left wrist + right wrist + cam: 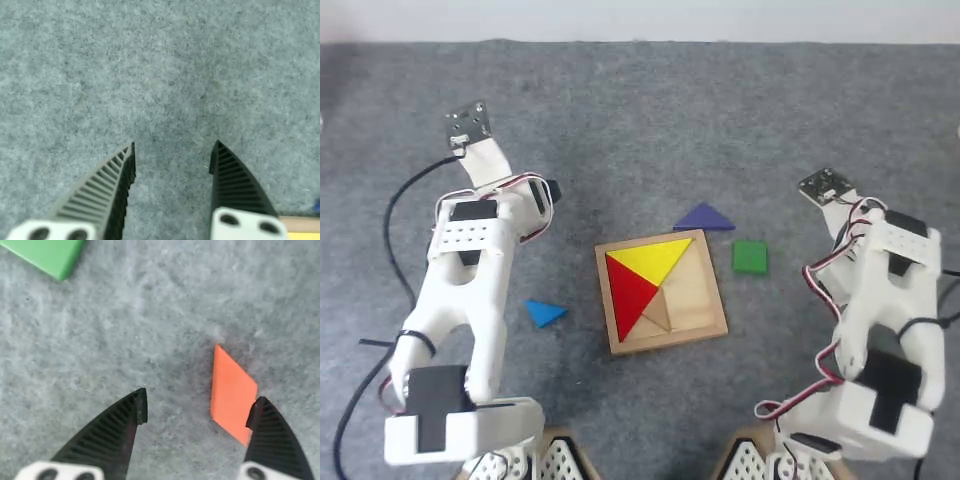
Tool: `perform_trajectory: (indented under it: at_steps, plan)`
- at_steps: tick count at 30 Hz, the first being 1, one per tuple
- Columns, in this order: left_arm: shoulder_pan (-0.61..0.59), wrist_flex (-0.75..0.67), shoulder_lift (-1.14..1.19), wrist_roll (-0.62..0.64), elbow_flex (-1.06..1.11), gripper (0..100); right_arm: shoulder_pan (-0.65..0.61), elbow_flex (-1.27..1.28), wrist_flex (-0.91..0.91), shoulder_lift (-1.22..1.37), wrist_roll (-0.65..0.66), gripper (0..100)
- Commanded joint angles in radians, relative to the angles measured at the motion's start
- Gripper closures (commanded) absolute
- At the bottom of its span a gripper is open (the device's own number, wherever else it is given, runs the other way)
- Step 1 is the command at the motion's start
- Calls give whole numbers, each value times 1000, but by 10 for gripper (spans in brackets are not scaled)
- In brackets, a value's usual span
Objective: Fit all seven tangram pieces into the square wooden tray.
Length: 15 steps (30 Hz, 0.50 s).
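The square wooden tray (670,340) lies mid-table, holding a yellow triangle (652,258), a red triangle (628,290) and a small tan triangle (658,313). A purple triangle (705,218) and a green square (750,257) lie just beyond its right side. Left of the tray lies a blue triangle (544,313). My right gripper (200,397) is open above the carpet; an orange parallelogram (231,392) lies beside one fingertip (261,412), and the green square (45,255) is farther off. My left gripper (175,150) is open over bare carpet, with a tray corner (300,220) at the view's edge.
Grey carpet covers the whole table. The left arm (470,270) stands left of the tray and the right arm (880,320) to its right, cables looping beside both. The right half of the tray floor (698,290) is bare wood.
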Motion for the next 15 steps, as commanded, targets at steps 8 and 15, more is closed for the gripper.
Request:
perform_trajectory:
  at_steps: [8, 15]
  plan:
    - [-9, -18, -46, -11, -5, 763, 77, -235, -65, 294, 14, 686]
    - [-9, -18, -46, -11, -5, 763, 111, -382, -61, 464, 14, 686]
